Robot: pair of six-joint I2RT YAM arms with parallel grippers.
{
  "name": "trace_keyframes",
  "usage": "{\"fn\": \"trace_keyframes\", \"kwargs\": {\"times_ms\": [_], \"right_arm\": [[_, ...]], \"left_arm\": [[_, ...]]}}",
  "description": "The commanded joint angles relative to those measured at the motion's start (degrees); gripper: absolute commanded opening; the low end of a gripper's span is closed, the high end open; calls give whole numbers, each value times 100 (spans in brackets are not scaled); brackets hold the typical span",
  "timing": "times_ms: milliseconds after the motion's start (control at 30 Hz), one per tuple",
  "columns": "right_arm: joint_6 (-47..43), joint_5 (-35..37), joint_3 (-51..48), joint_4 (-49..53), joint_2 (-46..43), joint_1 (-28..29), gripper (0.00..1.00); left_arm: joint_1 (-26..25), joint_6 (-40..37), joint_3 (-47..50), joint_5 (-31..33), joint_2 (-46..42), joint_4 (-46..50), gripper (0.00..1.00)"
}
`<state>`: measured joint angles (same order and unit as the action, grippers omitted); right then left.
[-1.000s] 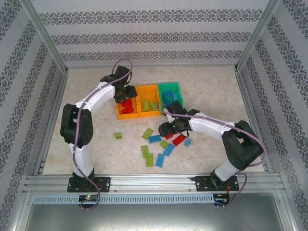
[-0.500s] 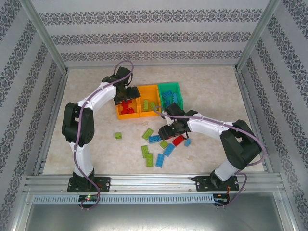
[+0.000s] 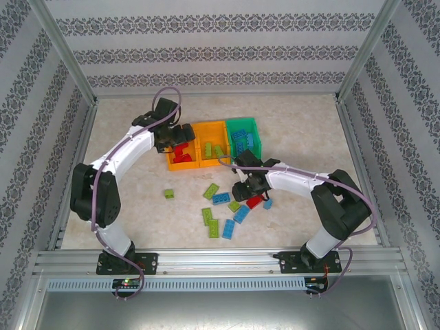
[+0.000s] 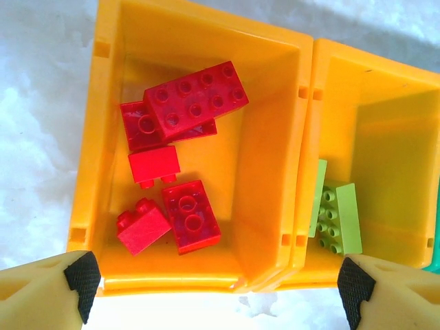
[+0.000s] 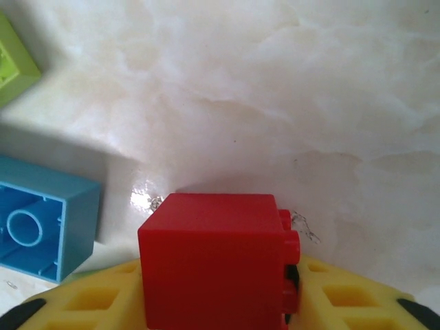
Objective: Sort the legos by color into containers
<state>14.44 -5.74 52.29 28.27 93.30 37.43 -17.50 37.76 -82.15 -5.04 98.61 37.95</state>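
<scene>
My left gripper (image 3: 172, 136) hangs open over the left orange bin (image 3: 184, 167), fingers spread wide with nothing between them. That bin (image 4: 261, 179) holds several red bricks (image 4: 196, 103). The middle orange bin (image 3: 213, 124) holds lime bricks (image 4: 337, 216), and the green bin (image 3: 240, 122) holds blue ones. My right gripper (image 3: 245, 187) is low over the loose pile, closing on a red brick (image 5: 210, 261) that sits close above the table. Loose lime (image 3: 211, 191), blue (image 3: 221, 199) and red (image 3: 255, 201) bricks lie around it.
A blue brick (image 5: 41, 220) lies upside down just left of the red one between the right fingers, and a lime brick (image 5: 14, 65) lies further off. A lone lime brick (image 3: 168, 194) sits left of the pile. Metal frame rails and patterned walls bound the table.
The left arm's elbow swung out to the left and its gripper drew slightly left over the red bin. The right gripper shifted a little toward the pile's right side.
</scene>
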Motion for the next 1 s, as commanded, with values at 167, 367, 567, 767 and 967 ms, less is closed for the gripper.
{"fn": "trace_keyframes", "kwargs": {"times_ms": [167,367,567,767,967], "right_arm": [[69,95,155,-29,-514,104,36],[416,-622,553,-854,-799,105,35],[1059,-1709,1670,-1590,189,108,34],[1598,-2064,2995,-1600,1303,111,34],[2034,-2204,4047,-1437,2273,102,35]], "left_arm": [[43,158,542,260,-545,-124,93],[40,294,1399,495,-1200,-74,94],[36,242,2041,683,-1813,187,95],[35,286,2642,739,-2327,514,96],[21,625,3368,500,-2709,328,97]]}}
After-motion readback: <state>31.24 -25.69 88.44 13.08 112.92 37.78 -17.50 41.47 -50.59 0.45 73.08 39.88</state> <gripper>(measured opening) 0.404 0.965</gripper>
